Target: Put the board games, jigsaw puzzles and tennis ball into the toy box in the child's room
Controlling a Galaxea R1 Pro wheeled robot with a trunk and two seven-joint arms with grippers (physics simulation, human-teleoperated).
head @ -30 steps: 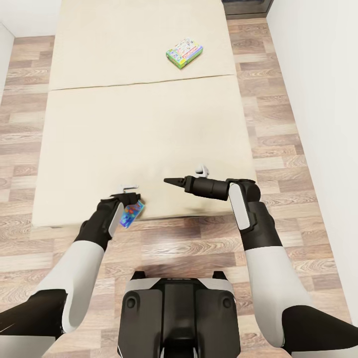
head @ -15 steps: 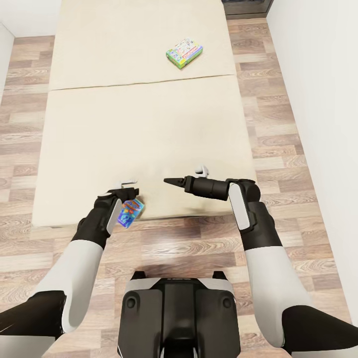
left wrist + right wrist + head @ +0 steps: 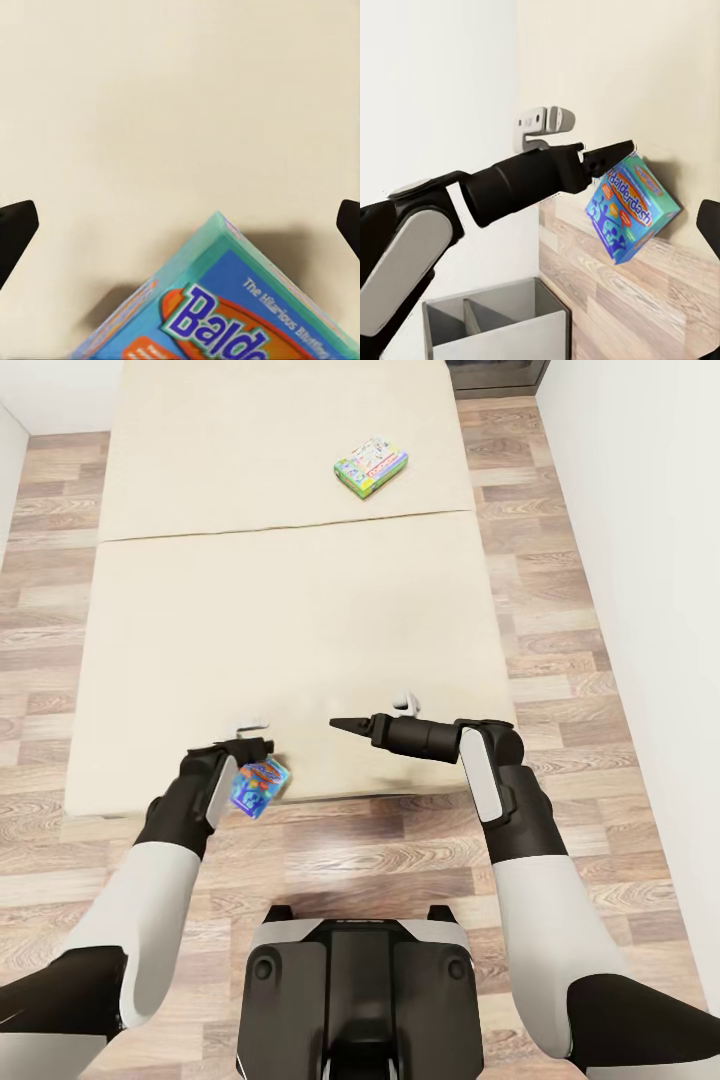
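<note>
A white-green Monopoly board game lies flat far up the beige bed, well beyond both arms. My left gripper is at the bed's near edge, open above a blue-teal board game. That box lies tilted, partly over the floor. In the right wrist view the left gripper meets the top corner of the blue board game. The left wrist view has the box resting on the mattress edge, below wide-set fingertips. My right gripper hovers open over the near edge, right of the box.
Wood-plank floor runs along the bed's near side and both flanks. A white wall stands close on the right. A dark cabinet sits beyond the bed's far right corner. A grey divided bin stands by the wall.
My left gripper has drawn a little left and back toward my body, leaving the blue board game where it lies. The right arm and the Monopoly box have stayed put.
</note>
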